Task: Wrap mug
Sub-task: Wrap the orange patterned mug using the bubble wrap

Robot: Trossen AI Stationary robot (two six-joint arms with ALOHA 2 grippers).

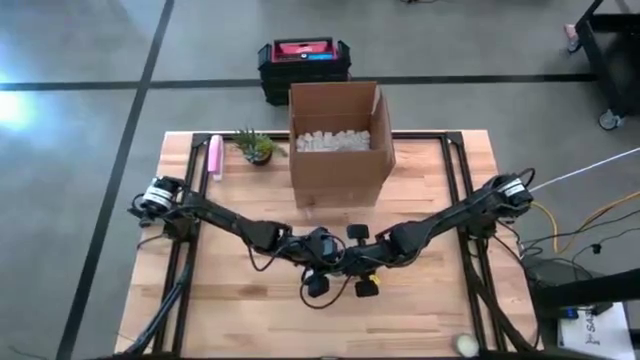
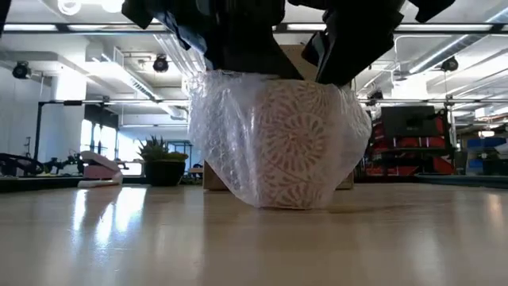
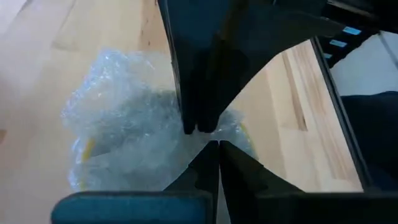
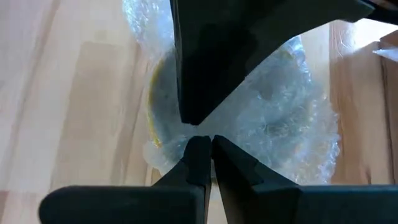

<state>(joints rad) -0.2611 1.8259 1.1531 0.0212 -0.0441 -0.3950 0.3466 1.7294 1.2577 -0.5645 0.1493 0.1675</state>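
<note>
Low view: a mug with a raised, lacy cream pattern is seen standing upright on the pale wooden bench, swathed in clear, crinkled bubble wrap that bulges out on both sides. Both dark arms are seen descending onto the bundle from above. From the high camera, the bundle is found near the middle of the bench, toward its front edge, hidden beneath the two wrists that meet there; the left gripper and the right gripper are placed just beside each other. In the left wrist view, the left arm's jaws are seen pressed together with a fold of the glossy wrap pinched between the fingertips. In the right wrist view, the right arm's jaws are likewise closed, over the puckered film covering the mug's yellow rim. Behind the arms, an open brown cardboard box filled with white packing pieces is set on the bench, with a small potted plant and a pink object to its left.
</note>
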